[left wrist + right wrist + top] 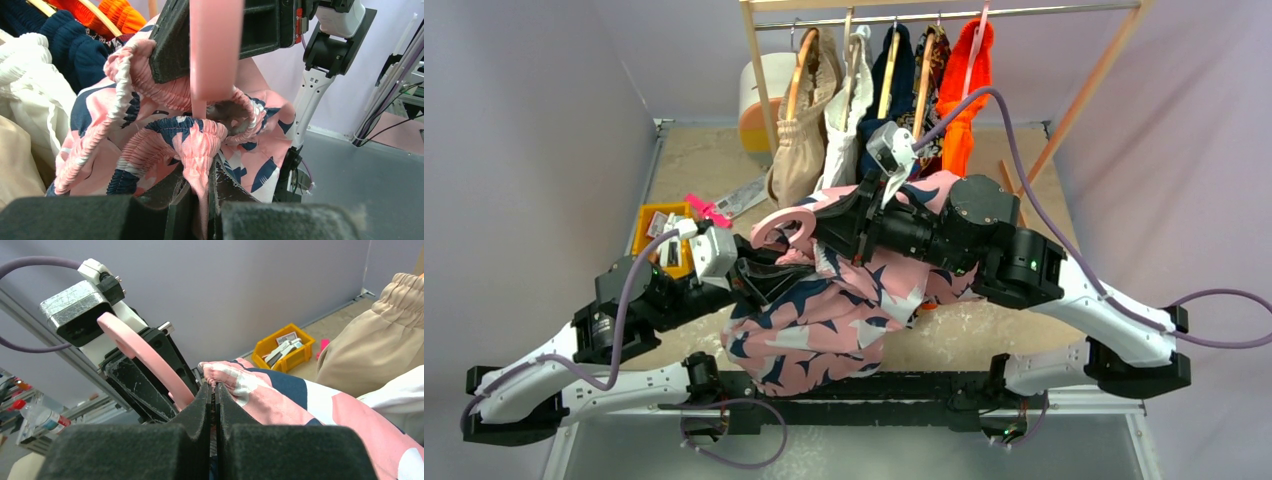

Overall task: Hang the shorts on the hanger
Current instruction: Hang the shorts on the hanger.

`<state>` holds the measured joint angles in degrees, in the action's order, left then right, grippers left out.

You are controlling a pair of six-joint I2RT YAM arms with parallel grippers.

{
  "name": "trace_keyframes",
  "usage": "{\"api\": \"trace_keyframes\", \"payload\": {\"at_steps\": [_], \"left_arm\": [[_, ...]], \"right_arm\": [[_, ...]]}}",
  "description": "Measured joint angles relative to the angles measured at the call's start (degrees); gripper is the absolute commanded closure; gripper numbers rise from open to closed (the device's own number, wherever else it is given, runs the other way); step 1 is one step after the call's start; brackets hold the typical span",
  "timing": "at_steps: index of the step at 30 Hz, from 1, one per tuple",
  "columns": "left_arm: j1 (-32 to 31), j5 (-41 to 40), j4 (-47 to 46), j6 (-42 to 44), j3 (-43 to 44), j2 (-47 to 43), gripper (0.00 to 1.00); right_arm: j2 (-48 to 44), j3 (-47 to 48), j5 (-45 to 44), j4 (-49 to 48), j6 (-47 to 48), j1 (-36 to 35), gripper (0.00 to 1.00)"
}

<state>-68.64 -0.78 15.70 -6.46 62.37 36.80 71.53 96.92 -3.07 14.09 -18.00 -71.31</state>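
The pink shorts [829, 315] with navy-and-white print hang bunched between my two arms above the table's near edge. My left gripper [202, 175] is shut on a fold of their gathered waistband [150, 145]. The pink hanger [215, 50] runs down into the waistband opening, and its hook [782, 226] curls up beside my left gripper [769, 280]. I cannot tell whether the hanger is pinched along with the fabric. My right gripper [214, 390] is shut on a thin edge of the shorts [280, 400], close to the hanger [145, 357]. In the top view it [844, 225] lies over the shorts' upper part.
Behind the arms, a wooden rack [1084, 90] carries a tan garment [799, 150], a white one [844, 110], dark ones and a bright orange one [964, 100]. A yellow bin [659, 235] and a pink clip [707, 210] lie at the left. A white and orange cylinder [764, 100] stands at the back.
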Motion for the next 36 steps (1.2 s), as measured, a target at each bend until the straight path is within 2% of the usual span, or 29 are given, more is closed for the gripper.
{"api": "trace_keyframes", "payload": {"at_steps": [1,3,4,6,8,12,19,29,36], "left_arm": [[0.0,0.07,-0.13,-0.02,-0.15,-0.04,1.0],[0.0,0.17,-0.17,-0.02,-0.44,-0.46,1.0],[0.0,0.24,-0.17,-0.02,-0.46,-0.7,1.0],[0.0,0.26,-0.15,0.0,-0.52,-1.11,1.0],[0.04,-0.02,-0.24,-0.07,-0.79,-1.81,1.0],[0.0,0.09,-0.68,-0.26,-1.53,-2.8,1.0],[0.0,0.02,-1.46,-0.55,-3.15,-4.22,1.0],[0.0,-0.04,-0.66,-2.43,-4.11,-7.87,1.0],[0.0,0.92,3.96,-3.5,-4.11,-8.31,1.0]], "right_arm": [[-0.37,-0.59,0.15,-0.33,-0.17,0.02,0.97],[-1.2,-1.68,0.63,-1.01,-0.39,0.02,0.74],[-1.81,-2.36,1.03,-1.22,-0.61,0.0,0.67],[-3.08,-3.39,1.29,-1.53,-1.01,0.0,0.56],[-4.46,-3.74,1.55,-1.55,-1.14,0.0,0.51],[-7.54,-3.69,1.68,-1.4,-1.01,0.0,0.47],[-11.93,-2.69,-1.01,0.61,0.0,0.0,0.46],[-23.56,-6.97,-11.52,2.45,2.91,0.02,0.46],[-19.3,-6.14,-11.69,2.47,6.08,0.0,0.47]]}}
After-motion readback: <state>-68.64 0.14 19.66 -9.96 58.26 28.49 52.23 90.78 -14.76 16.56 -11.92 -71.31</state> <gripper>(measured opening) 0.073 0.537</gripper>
